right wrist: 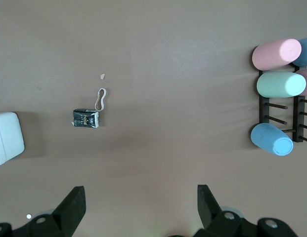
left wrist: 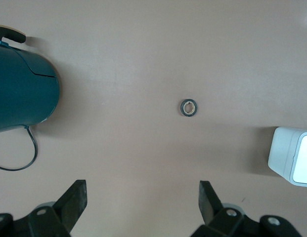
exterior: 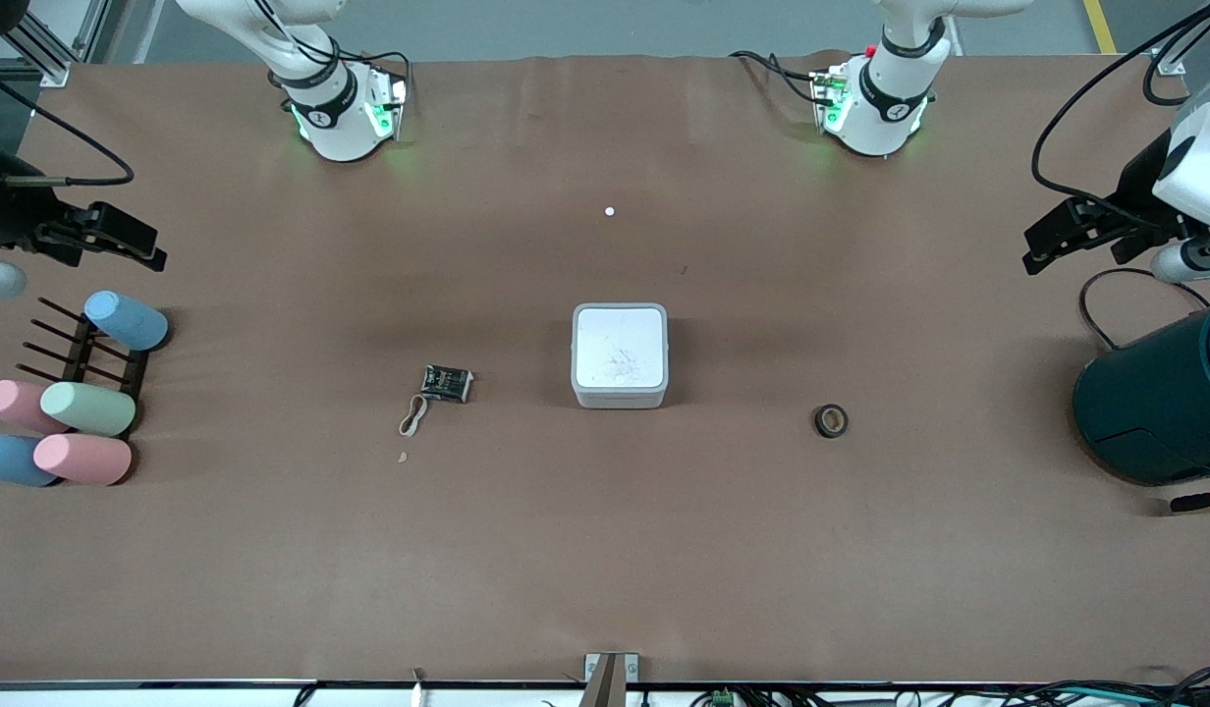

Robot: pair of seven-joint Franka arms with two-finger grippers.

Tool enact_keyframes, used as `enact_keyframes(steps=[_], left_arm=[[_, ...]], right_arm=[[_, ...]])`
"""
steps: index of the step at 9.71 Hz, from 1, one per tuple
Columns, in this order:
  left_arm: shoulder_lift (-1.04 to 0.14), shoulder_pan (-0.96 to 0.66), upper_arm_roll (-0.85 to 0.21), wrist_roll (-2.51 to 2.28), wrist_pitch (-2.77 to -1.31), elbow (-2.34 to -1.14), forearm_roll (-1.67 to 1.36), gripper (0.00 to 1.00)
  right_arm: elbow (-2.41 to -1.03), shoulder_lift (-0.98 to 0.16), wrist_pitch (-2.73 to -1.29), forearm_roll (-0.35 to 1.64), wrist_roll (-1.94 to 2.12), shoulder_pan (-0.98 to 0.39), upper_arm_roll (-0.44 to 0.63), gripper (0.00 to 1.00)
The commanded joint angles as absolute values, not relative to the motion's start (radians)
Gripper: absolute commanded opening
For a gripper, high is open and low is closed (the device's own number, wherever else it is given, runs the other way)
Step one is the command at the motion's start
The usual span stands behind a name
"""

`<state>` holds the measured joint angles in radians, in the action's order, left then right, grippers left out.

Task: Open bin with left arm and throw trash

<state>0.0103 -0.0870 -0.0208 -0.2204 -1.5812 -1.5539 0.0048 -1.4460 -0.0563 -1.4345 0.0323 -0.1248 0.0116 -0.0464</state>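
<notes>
The white square bin (exterior: 620, 355) stands mid-table with its lid shut; its edge also shows in the left wrist view (left wrist: 291, 155) and the right wrist view (right wrist: 7, 138). The black printed wrapper (exterior: 447, 383) (right wrist: 86, 118) lies beside the bin toward the right arm's end, with the tan rubber band (exterior: 413, 415) (right wrist: 100, 98) touching it. The black tape roll (exterior: 831, 420) (left wrist: 189, 107) lies toward the left arm's end. My left gripper (exterior: 1035, 257) (left wrist: 142, 190) is open and empty, raised over bare table at its end. My right gripper (exterior: 153, 253) (right wrist: 140, 195) is open and empty, raised over the rack's end.
A large dark teal round container (exterior: 1155, 403) (left wrist: 20, 96) with a cable lies at the left arm's end. Several pastel cylinders (exterior: 84, 407) (right wrist: 279, 84) sit on a dark peg rack at the right arm's end. A tan scrap (exterior: 403, 457) lies near the rubber band.
</notes>
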Motion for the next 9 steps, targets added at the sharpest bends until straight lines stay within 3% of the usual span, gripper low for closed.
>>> enact_keyframes(steps=[1, 5, 9], left_arm=[[-0.002, -0.086, -0.018, -0.209, -1.559, -1.528, 0.021, 1.00], [-0.015, -0.090, -0.018, -0.212, -1.559, -1.529, 0.023, 1.00], [-0.040, -0.087, -0.023, -0.207, -1.517, -1.560, 0.009, 0.96]], right_arm=[[-1.430, -0.057, -1.417, 0.025, -0.121, 0.031, -0.061, 0.99], [-1.428, -0.058, -1.427, 0.035, -0.127, 0.025, -0.064, 0.99], [-1.448, -0.141, -1.500, 0.081, -0.130, -0.017, -0.068, 0.99]])
